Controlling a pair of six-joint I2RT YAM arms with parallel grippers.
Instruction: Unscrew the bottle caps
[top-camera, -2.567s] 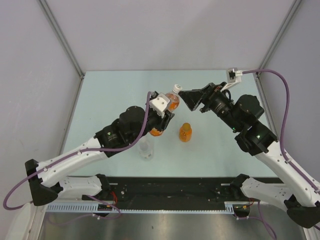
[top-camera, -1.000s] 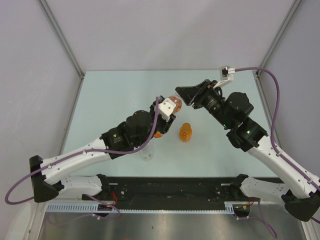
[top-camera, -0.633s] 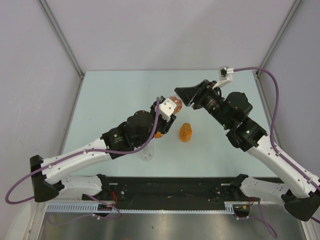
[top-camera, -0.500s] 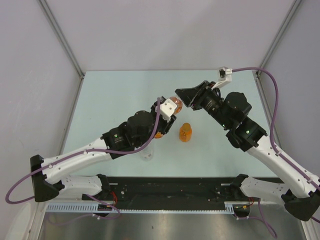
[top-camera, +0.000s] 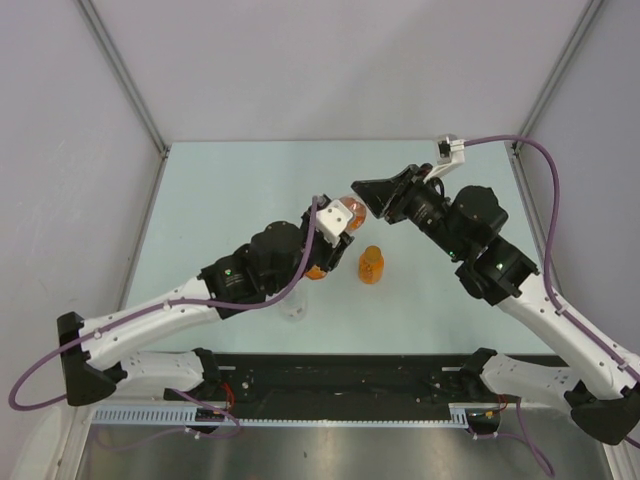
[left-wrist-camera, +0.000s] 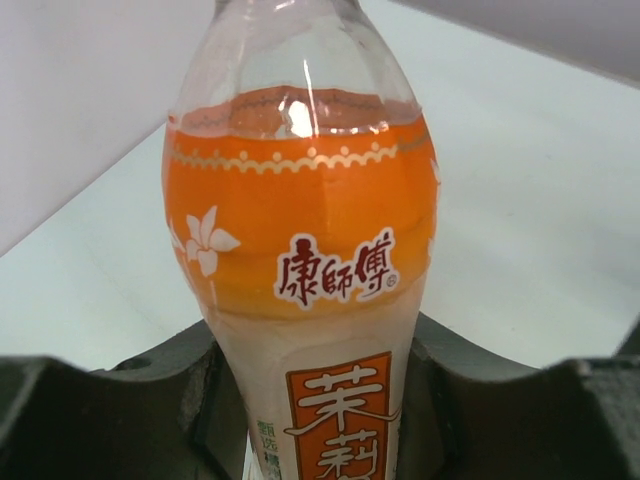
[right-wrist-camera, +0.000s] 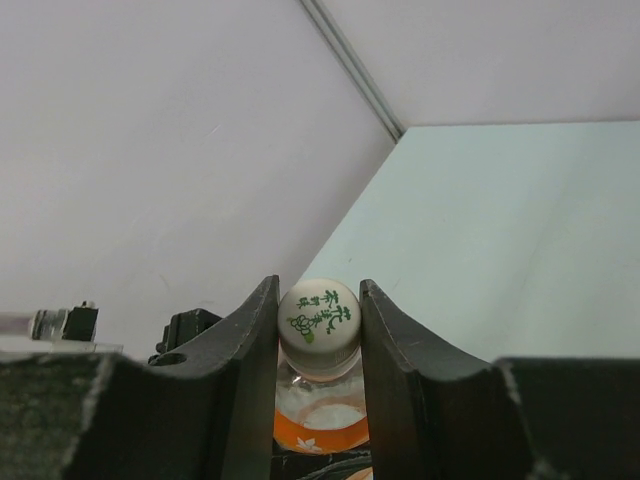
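Right now the white cap (right-wrist-camera: 319, 315) is pinched between both fingers of my right gripper (right-wrist-camera: 319, 292), which is closed snugly on its sides. It comes at the cap end-on, so a roll of the wrist would turn it about the bottle's axis. Under it is the tall orange bottle (left-wrist-camera: 300, 250). My left gripper (left-wrist-camera: 315, 385) is clamped round its labelled lower body, low enough to leave neck and cap free for the other arm. That hold is there, I judge, to keep the bottle from spinning when I twist. From above, the two grippers meet over the middle of the table (top-camera: 220, 180), with the bottle apparently lifted and tipped toward the right arm. The short orange bottle (top-camera: 371, 265) stands just beside them on my side and looks capped. The clear bottle (top-camera: 293, 302) is closer to the bases, partly under the left arm, its top too small to judge. Whether the white cap is loosened at all I cannot tell.
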